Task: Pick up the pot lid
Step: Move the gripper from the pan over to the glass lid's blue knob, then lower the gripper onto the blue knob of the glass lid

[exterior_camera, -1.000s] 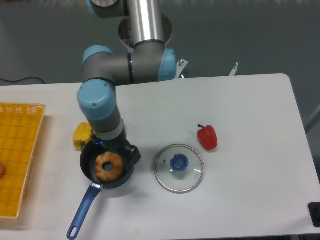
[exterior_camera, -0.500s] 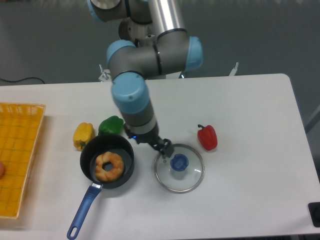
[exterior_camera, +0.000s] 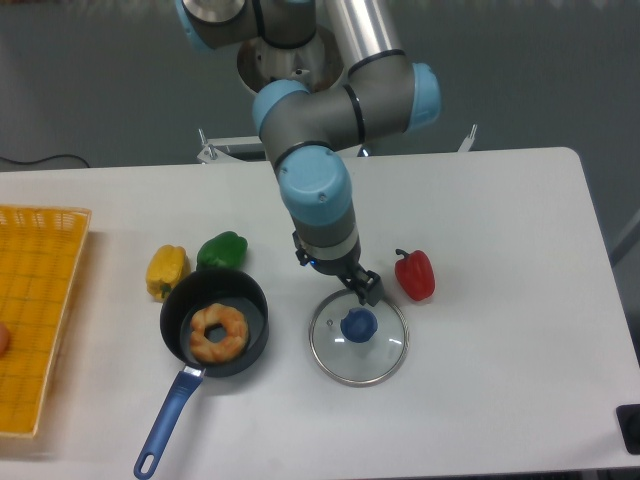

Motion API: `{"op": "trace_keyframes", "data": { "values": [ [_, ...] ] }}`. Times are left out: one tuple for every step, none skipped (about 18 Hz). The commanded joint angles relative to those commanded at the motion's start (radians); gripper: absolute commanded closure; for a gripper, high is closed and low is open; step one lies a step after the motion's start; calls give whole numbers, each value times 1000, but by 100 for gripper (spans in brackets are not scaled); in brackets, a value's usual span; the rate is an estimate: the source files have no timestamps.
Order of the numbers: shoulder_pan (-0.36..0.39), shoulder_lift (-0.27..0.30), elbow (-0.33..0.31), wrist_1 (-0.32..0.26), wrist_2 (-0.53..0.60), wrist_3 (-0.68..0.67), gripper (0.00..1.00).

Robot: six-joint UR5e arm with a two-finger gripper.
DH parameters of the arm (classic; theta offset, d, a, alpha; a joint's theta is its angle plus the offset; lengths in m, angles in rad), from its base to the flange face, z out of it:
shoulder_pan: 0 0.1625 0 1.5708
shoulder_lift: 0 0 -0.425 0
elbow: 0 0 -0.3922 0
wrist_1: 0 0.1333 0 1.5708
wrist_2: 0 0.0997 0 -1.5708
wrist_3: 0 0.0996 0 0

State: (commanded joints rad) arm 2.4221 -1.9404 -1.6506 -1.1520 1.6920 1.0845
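Hanging with the gripper [exterior_camera: 337, 280] spread, near the far edge of the round, clear glass pot lid [exterior_camera: 345, 366]. Lying flat on the white surface [exterior_camera: 500, 380], topped by a round blue knob [exterior_camera: 359, 325], right of the blue-handled black pan [exterior_camera: 236, 290] and left and near of the glossy red pepper [exterior_camera: 415, 277].

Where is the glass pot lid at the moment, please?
The glass lid lies in the camera view's lower half, just right of centre, right of the black frying pan, below the red pepper.
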Motion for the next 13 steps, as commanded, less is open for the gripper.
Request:
{"op": "trace_keyframes", "data": {
  "values": [
    [5,-6,3,3,-3,-12,0],
    [12,-14,3,3,-9,-24,0],
    [23,-15,2,5,-18,-64,0],
    [34,-20,3,8,-32,-95,0],
    [41,-29,9,11,-41,-94,0],
    [43,-38,17,17,-43,-75,0],
    [41,-57,34,17,-40,-33,0],
    [38,-77,55,14,-40,0,0],
    [35,-90,70,18,-43,-3,0],
    [35,-98,81,24,-44,-21,0],
    [35,-98,81,29,-48,-40,0],
    [37,-100,81,44,-63,-43,0],
    [40,-101,75,61,-81,-43,0]
  ]
}}
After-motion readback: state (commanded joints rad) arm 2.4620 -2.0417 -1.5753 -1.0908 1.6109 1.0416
